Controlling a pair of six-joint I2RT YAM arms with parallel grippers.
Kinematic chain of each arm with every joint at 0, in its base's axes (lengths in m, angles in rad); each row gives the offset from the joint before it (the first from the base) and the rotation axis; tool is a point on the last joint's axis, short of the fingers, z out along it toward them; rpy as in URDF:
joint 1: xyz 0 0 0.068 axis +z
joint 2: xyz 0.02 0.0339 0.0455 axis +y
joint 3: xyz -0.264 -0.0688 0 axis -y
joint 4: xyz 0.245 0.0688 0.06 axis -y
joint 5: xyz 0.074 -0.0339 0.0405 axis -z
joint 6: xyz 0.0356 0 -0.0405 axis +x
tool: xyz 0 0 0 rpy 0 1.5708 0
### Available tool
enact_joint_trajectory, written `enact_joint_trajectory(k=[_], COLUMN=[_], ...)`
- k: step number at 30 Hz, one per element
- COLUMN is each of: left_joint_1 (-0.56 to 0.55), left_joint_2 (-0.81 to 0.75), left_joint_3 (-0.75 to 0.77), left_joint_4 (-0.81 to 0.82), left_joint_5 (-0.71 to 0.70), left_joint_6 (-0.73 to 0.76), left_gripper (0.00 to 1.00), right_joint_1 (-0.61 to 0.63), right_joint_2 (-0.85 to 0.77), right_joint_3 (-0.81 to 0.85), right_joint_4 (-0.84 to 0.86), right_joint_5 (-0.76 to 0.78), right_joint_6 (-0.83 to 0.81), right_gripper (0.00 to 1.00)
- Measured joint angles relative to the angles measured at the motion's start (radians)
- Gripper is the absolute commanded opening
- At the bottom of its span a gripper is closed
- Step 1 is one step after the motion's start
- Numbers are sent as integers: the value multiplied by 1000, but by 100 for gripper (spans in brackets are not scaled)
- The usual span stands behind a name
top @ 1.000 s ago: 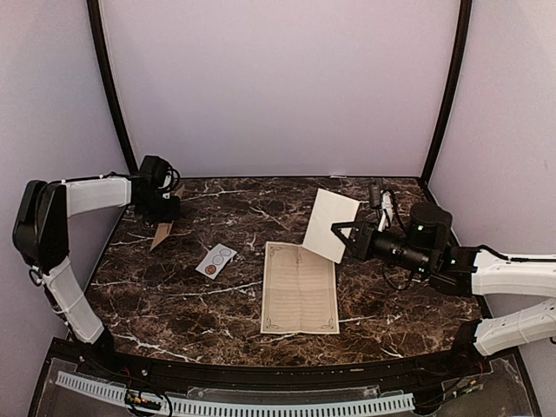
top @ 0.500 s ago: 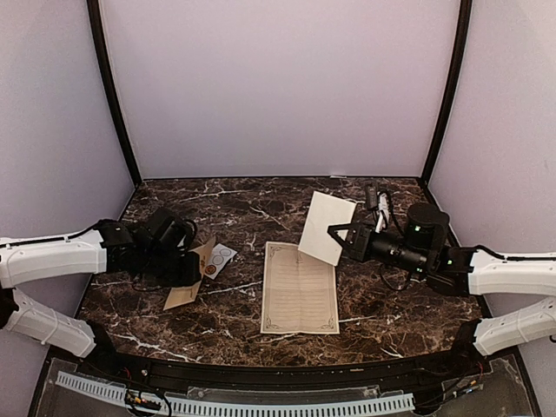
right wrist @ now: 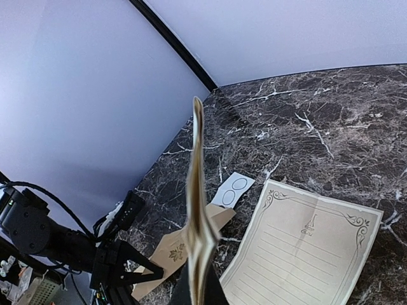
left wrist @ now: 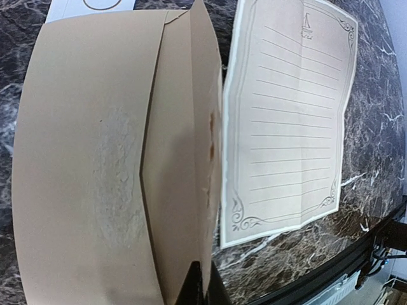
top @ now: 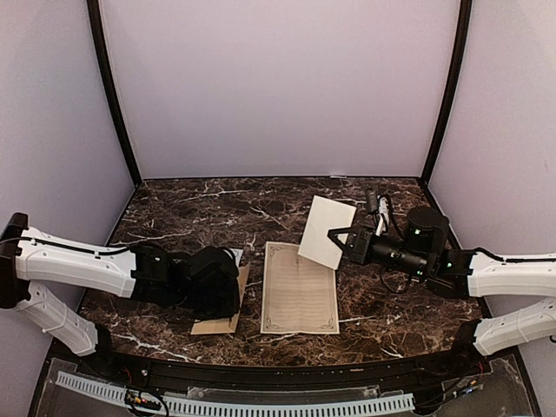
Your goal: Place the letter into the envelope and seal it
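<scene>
- Two grips to log: your left gripper (left wrist: 202,289) has its fingers pinched together on the long edge of the envelope (left wrist: 95,159). Your right gripper (top: 337,236) is clamped on a cream sheet (top: 328,228) held up off the table (top: 400,304).
- Top view only: you see both arms at once, the left reaching in low from the left side and the right from the right side. The left gripper body hides most of the envelope here.
- Left wrist view only: you get the envelope close up. It is tan kraft paper with a pointed seam down its face, a rough scuffed patch and small brown marks near the gripped edge.
- Right wrist view only: the cream sheet is edge-on and near upright. The sticker card (right wrist: 232,189) with its circles lies just behind the envelope.
- Edges: the envelope sits front and left of centre, just beside the letter (top: 300,287), which lies flat. The two do not touch. Both are near the table's front edge.
- Room: bare marble runs from behind the letter to the back wall.
</scene>
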State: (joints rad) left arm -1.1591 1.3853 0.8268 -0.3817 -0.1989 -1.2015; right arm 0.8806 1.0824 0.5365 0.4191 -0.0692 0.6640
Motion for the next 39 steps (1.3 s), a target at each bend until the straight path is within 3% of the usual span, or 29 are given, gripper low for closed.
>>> enact_joint_trajectory(k=[6, 12, 15, 27, 35, 39], left_joint_1=[-31, -66, -72, -74, -73, -68], left_joint_2=[115, 171, 146, -111, -46, 14], left_joint_3=[71, 171, 183, 180, 119, 99], left_joint_4=[103, 94, 71, -265, -241, -148], left_joint_5=[-2, -48, -82, -208, -177, -133], left_joint_6=[-36, -37, -38, -56, -56, -33], left_gripper=[0, 0, 0, 0, 13, 43], right_joint_1=[0, 0, 0, 0, 0, 0], right_joint_2=[-6, -13, -13, -13, 2, 2], right_joint_3=[0, -2, -3, -4, -4, -4], right_joint_4=[-1, -1, -3, -21, -23, -27], right_joint_5=[-2, -2, -2, -2, -9, -11], right_joint_6=[3, 3, 3, 3, 7, 7], right_gripper=[0, 0, 0, 0, 0, 0])
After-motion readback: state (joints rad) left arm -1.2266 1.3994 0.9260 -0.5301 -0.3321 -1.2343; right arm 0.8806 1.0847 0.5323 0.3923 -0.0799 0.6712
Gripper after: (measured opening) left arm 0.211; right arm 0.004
